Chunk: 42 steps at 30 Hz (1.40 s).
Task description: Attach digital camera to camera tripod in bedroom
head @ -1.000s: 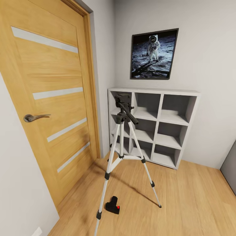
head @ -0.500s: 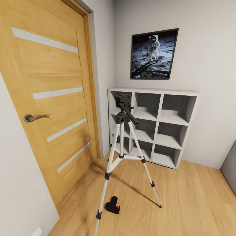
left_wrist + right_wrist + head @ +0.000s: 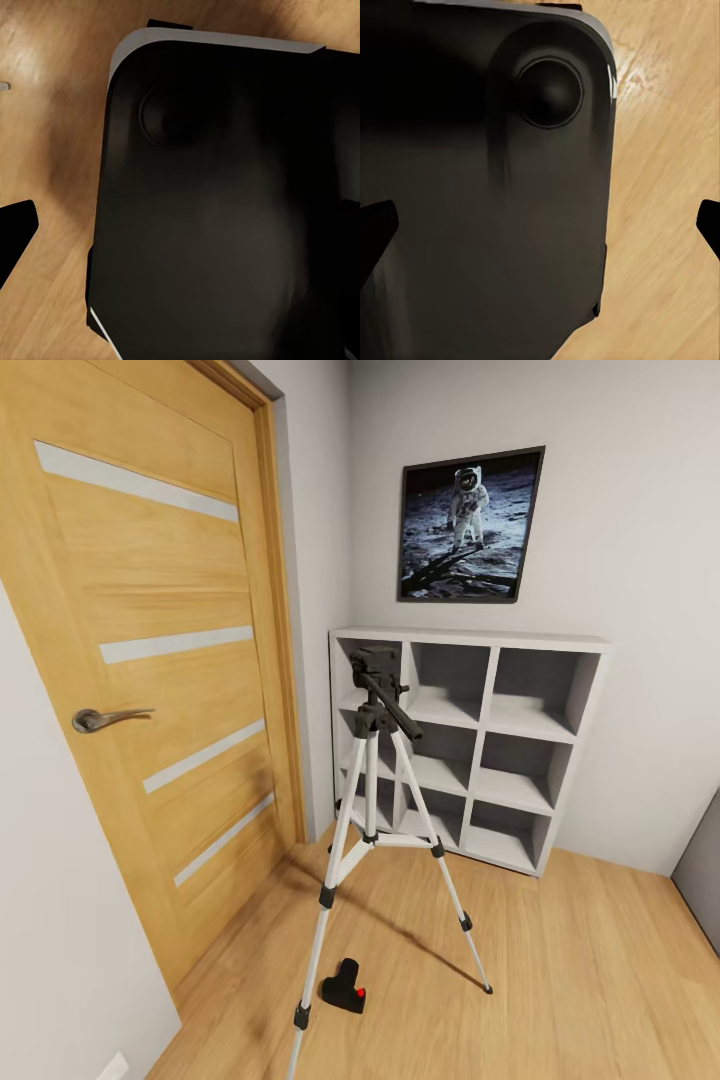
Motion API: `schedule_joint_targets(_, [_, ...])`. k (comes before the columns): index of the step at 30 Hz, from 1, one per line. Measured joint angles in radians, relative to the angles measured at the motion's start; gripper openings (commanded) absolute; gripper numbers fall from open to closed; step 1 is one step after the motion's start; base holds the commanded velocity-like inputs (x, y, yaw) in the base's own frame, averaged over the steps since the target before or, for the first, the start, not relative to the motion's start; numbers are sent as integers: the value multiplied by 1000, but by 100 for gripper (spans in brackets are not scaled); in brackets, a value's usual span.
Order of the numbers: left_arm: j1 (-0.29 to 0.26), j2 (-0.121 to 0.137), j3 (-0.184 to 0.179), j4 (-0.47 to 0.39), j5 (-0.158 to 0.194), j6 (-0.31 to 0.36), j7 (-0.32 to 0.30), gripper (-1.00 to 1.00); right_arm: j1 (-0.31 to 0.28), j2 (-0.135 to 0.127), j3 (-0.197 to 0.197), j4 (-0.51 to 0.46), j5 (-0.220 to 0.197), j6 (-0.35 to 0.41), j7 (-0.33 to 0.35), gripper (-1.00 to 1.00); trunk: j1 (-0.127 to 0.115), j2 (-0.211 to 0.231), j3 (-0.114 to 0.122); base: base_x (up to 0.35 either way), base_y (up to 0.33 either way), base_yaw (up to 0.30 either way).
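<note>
Nothing has changed over the last second: the head view is the same picture throughout, so neither the robot nor the task's things have moved, and the task has not got beyond the approach.

At the left stands the oak door point(image 3: 150, 660) with its metal handle point(image 3: 105, 718), shut. On the plank floor point(image 3: 580, 980) just right of it lies the digital camera point(image 3: 343, 988), between the two nearer legs of the camera tripod point(image 3: 375, 800) and close to the left foot. Its long axis runs at a slant, from the far left toward the near right, and the red dot faces up and toward the right. The tripod stands upright, legs spread, its black head bare; the pan handle slopes down toward the right and toward the viewer. Behind it is the white cube shelving point(image 3: 470, 745), with a picture of an astronaut point(image 3: 470, 525) above.

Both wrist views look down past a dark rounded part of the robot's own body at the floor. Black tips at the picture edges suggest each tool is spread and empty, though I cannot tell for certain.
</note>
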Motion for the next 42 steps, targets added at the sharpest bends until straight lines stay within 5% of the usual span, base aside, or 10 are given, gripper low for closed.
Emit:
schedule_joint_targets(9, [0,0,0,0,0,0,0,100,0,2,1,-168,6,27,4,100,0,0,0,0,0,0])
schedule_joint_targets(13, [0,0,0,0,0,-1,0,100,-1,0,2,-330,38,118,10,100,0,0,0,0,0,0])
schedule_joint_targets(16, [0,0,0,0,0,-1,0,100,-2,0,2,-511,65,267,15,100,0,0,0,0,0,0])
schedule_joint_targets(17, [0,1,0,0,0,-1,0,100,-2,1,1,-635,75,393,19,100,0,0,0,0,0,0])
schedule_joint_targets(19, [0,1,0,0,0,-1,0,100,-10,2,-1,-809,79,523,26,100,0,0,0,0,0,0])
schedule_joint_targets(22, [0,1,0,0,0,-1,0,100,-32,3,-2,-949,78,628,35,100,0,0,0,0,0,0])
schedule_joint_targets(25, [0,0,0,0,0,-1,0,100,-125,8,-3,-1090,74,774,71,100,0,0,0,0,0,0])
schedule_joint_targets(34, [0,1,0,0,1,-1,0,100,-433,16,-3,-1184,72,1009,300,100,0,0,0,0,0,0])
schedule_joint_targets(39, [0,1,0,0,2,-1,1,100,-534,45,0,-1304,74,1046,342,100,0,0,0,0,0,0])
schedule_joint_targets(42, [0,1,0,0,2,-1,1,100,-545,57,2,-1365,81,1050,345,100,0,0,0,0,0,0])
